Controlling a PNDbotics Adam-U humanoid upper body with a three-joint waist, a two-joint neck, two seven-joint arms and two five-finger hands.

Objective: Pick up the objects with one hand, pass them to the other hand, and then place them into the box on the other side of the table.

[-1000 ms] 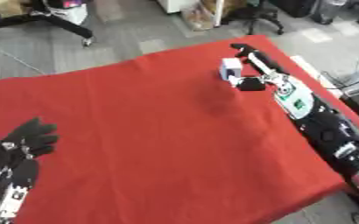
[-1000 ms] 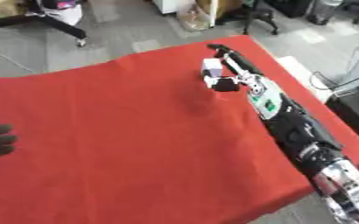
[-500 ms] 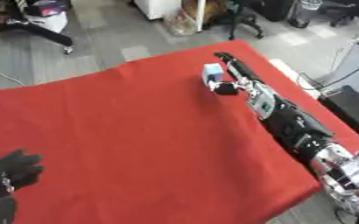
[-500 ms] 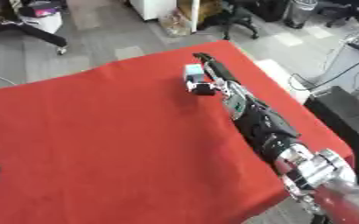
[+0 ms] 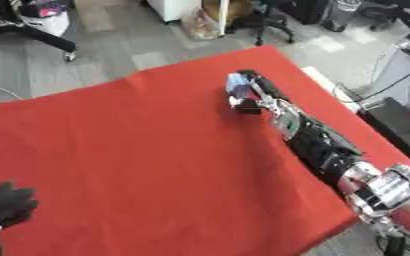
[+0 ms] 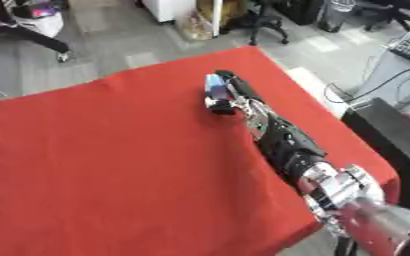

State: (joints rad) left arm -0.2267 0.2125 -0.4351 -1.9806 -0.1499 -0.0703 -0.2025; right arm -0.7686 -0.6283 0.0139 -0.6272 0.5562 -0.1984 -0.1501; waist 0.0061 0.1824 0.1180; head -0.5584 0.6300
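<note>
A: Well, start with the left eye view. What do you get?

B: The red table [image 5: 138, 150] fills most of it, tilted. The right arm [image 5: 331, 155] runs up from the lower right toward the upper middle. The right hand [image 5: 254, 95] lies at its far end, near the table's far edge, fingers curled round a small bluish-white object [image 5: 237, 86].

A: Is the object on the cloth or off it?

B: I cannot tell; it sits in the hand just above the red surface. A small white piece shows by the thumb.

A: And the other hand?

B: The left hand [image 5: 5, 207] shows in the lower left corner, black, fingers relaxed and somewhat spread, holding nothing, well apart from the object.

A: Now the right eye view.

B: Same arm, closer to the frame's middle, with the silver joint [image 6: 340, 187] large at lower right. The hand and object sit in the upper middle. The object's pale blue face shows a little more plainly here.

A: The left hand?

B: Only a dark sliver at the lower left edge. A dark cabinet [image 6: 392, 135] stands beside the table at the right.
</note>
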